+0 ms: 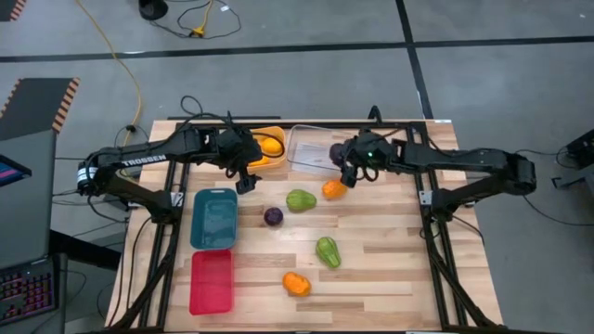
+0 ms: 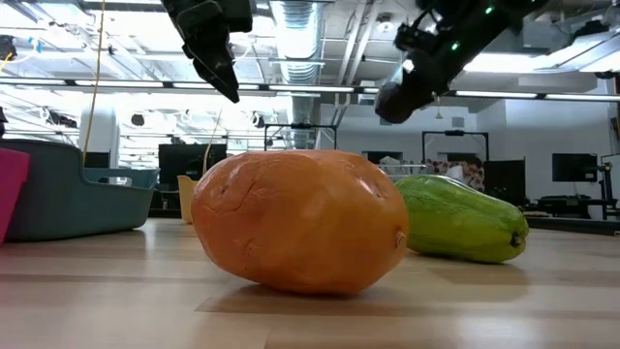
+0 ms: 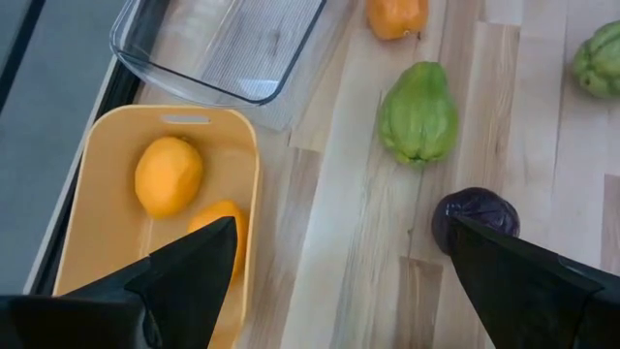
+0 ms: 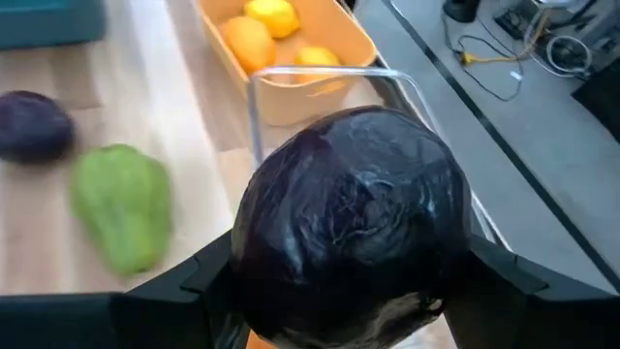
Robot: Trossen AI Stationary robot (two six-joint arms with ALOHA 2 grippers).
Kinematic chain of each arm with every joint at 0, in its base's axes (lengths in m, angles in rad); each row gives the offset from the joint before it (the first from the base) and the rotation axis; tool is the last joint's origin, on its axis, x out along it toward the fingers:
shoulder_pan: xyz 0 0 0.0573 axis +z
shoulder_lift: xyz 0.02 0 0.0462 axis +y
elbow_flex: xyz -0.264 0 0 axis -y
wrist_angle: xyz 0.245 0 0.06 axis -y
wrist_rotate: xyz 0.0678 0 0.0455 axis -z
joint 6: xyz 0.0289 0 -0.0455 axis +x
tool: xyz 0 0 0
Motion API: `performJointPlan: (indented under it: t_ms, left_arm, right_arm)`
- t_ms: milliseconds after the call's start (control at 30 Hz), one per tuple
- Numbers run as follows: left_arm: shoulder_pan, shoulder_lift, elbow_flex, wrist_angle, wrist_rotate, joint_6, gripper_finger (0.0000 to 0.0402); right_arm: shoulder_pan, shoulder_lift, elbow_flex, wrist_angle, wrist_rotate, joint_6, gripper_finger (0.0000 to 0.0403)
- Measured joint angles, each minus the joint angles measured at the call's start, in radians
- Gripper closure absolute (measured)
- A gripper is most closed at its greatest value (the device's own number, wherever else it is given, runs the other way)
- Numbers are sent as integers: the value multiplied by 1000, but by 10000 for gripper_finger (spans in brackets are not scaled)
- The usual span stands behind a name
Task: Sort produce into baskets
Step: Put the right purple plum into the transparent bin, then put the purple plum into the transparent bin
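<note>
My right gripper [image 1: 345,165] holds a dark purple piece [image 4: 354,223] above the clear basket's [image 1: 306,147] near right corner. My left gripper [image 1: 246,178] is open and empty, above the table beside the orange basket [image 1: 271,139], which holds three yellow and orange pieces [image 3: 169,174]. On the table lie a green piece [image 1: 300,199], an orange piece [image 1: 334,189], a second purple piece [image 1: 273,215], another green piece [image 1: 327,251] and another orange piece [image 1: 296,283]. The teal basket [image 1: 213,218] and the red basket [image 1: 211,281] hold nothing. My right gripper pinches the rounded purple piece by its two opposite sides [image 4: 254,262] between its two fingers [image 4: 184,281]. The piece fills the gap between them. It is lifted clear of the table, above the clear basket's rim [image 4: 417,92].
The four baskets stand in the table's left and far middle part. The loose pieces lie in the middle. The right part of the wooden top [image 1: 408,250] is bare. In the low view the near orange piece [image 2: 300,218] fills the foreground. Cables lie on the floor beyond the far edge.
</note>
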Motion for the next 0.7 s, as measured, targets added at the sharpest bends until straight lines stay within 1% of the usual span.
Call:
performJointPlan:
  t_ms: [133,200,333,433,500,567,700]
  left_arm:
    - [0,0,0,0,0,0,42]
    - [-5,0,0,0,0,0,42]
    - [-38,0,0,1,0,-1,42]
    - [-86,11,0,8,-9,-21,42]
    - [-127,27,0,7,-22,-35,42]
    - [-170,48,0,9,-38,-48,42]
    - [-246,109,0,9,-71,-66,42]
  right_arm:
    - [-47,38,0,7,0,-51,115]
    - [-69,55,0,8,0,-68,105]
    - [-103,80,0,8,1,-76,60]
    - [-123,89,0,3,2,-76,23]
    - [-132,89,0,2,2,-76,9]
    - [-133,83,0,4,2,-76,9]
    - [-132,60,5,2,2,-76,22]
